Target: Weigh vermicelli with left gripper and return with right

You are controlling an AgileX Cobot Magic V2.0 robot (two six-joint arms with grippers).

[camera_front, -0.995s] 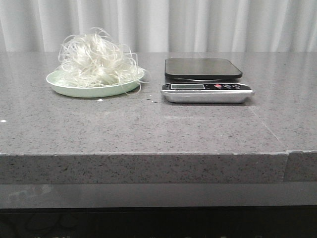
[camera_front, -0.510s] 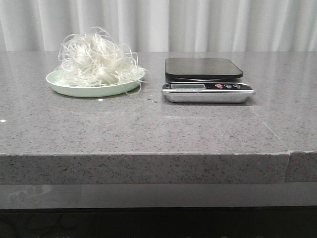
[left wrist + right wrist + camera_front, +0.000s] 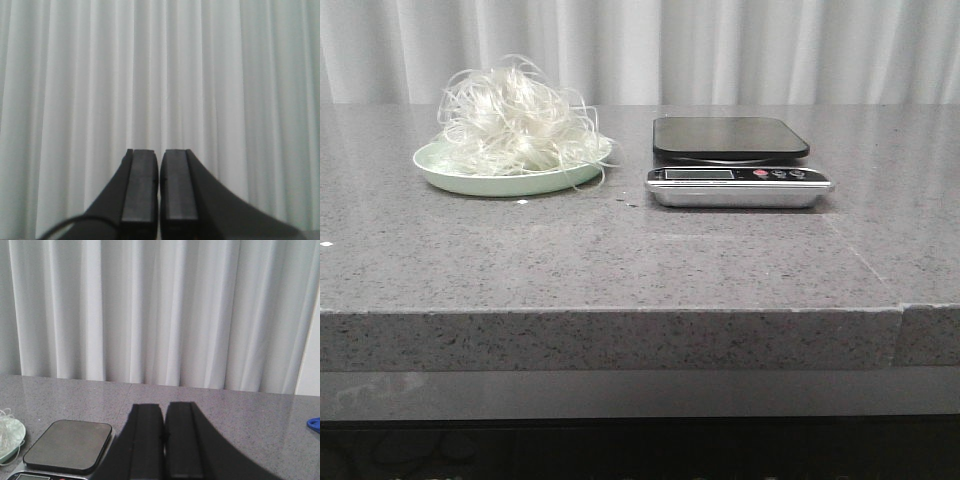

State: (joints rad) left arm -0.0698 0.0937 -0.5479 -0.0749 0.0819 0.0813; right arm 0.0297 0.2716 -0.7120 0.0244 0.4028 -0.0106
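Note:
The vermicelli [image 3: 515, 120], a fluffy off-white tangle, lies piled on a pale green plate [image 3: 500, 182] at the back left of the grey table. A kitchen scale [image 3: 732, 160] with a dark platform stands to its right, empty; it also shows in the right wrist view [image 3: 67, 446], with an edge of the plate [image 3: 9, 437] beside it. My left gripper [image 3: 160, 156] is shut and empty, facing the white curtain. My right gripper [image 3: 165, 410] is shut and empty, to the right of the scale. Neither gripper shows in the front view.
A white curtain [image 3: 720, 50] hangs behind the table. The grey stone table top [image 3: 620, 260] has a seam at the front right. A small blue object [image 3: 314, 424] lies at the far right of the table in the right wrist view.

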